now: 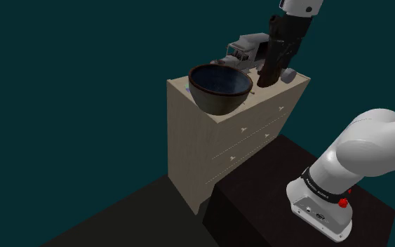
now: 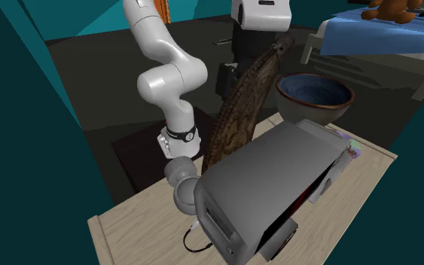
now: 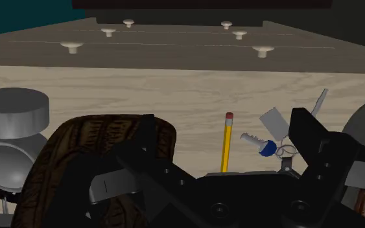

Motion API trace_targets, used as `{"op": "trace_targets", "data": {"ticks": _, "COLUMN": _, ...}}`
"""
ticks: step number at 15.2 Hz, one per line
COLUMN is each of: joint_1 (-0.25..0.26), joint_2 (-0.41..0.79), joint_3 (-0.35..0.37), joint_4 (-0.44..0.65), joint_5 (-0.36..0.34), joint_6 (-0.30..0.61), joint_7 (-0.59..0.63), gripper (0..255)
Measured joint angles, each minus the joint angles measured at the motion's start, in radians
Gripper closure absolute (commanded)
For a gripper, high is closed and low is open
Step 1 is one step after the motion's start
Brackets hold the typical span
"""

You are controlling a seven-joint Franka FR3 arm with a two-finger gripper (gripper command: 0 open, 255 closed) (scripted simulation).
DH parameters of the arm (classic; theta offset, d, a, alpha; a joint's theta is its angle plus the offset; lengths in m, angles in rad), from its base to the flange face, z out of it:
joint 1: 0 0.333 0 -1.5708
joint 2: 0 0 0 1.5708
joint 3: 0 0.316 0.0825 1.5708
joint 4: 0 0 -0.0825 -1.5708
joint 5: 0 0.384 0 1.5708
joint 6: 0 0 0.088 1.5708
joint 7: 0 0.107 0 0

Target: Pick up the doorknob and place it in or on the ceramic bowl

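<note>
Two black fingers of the gripper (image 3: 223,133) stand wide apart with nothing between them. Past the gap we see only a yellow pencil (image 3: 226,146) and a ring holding a small blue-headed key (image 3: 257,144), a flat grey tag and a thin silver piece, lying on the pale wooden dresser (image 1: 220,144). We take the plain grey doorknob (image 3: 12,116), a ball joined to a thick flat disc, as the thing to move. It sits on the dresser top outside the jaws, just beyond a tall dark brown carved piece (image 2: 244,105) that rises against the outer side of one finger; whether that finger touches the piece we cannot tell. The deep round bowl (image 1: 220,102), brown outside and glazed blue within, stands near on the same top, with a grey toy truck (image 1: 245,48) behind it in the shoulder view. We judge the doorknob hard, stiff and rather heavy for its bulk, with a smooth skin that could slide out of a pinch on the ball. We would close across the disc's rim or the waist where ball meets disc, where the jaws find narrower, flatter ground. The brown piece crowds that side, so the approach calls for care, and the bowl, likely brittle, wants a gentle set-down rather than a drop.
</note>
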Motion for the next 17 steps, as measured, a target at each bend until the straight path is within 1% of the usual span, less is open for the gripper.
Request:
{"op": "trace_targets", "data": {"ticks": 1, "joint_1": 0.0, "joint_2": 0.0, "joint_3": 0.0, "joint_4": 0.0, "joint_5": 0.0, "joint_6": 0.0, "joint_7": 0.0, "gripper": 0}}
{"op": "trace_targets", "data": {"ticks": 3, "joint_1": -0.012, "joint_2": 0.022, "joint_3": -0.025, "joint_4": 0.012, "joint_5": -0.011, "joint_6": 0.009, "joint_7": -0.02, "gripper": 0}}
{"op": "trace_targets", "data": {"ticks": 6, "joint_1": -0.042, "joint_2": 0.086, "joint_3": -0.092, "joint_4": 0.039, "joint_5": -0.04, "joint_6": 0.043, "joint_7": -0.076, "gripper": 0}}
{"op": "trace_targets", "data": {"ticks": 11, "joint_1": -0.081, "joint_2": 0.201, "joint_3": -0.194, "joint_4": 0.105, "joint_5": -0.067, "joint_6": 0.088, "joint_7": -0.164, "gripper": 0}}
{"op": "trace_targets", "data": {"ticks": 17, "joint_1": -0.115, "joint_2": 0.369, "joint_3": -0.317, "joint_4": 0.232, "joint_5": -0.063, "joint_6": 0.118, "joint_7": -0.28, "gripper": 0}}
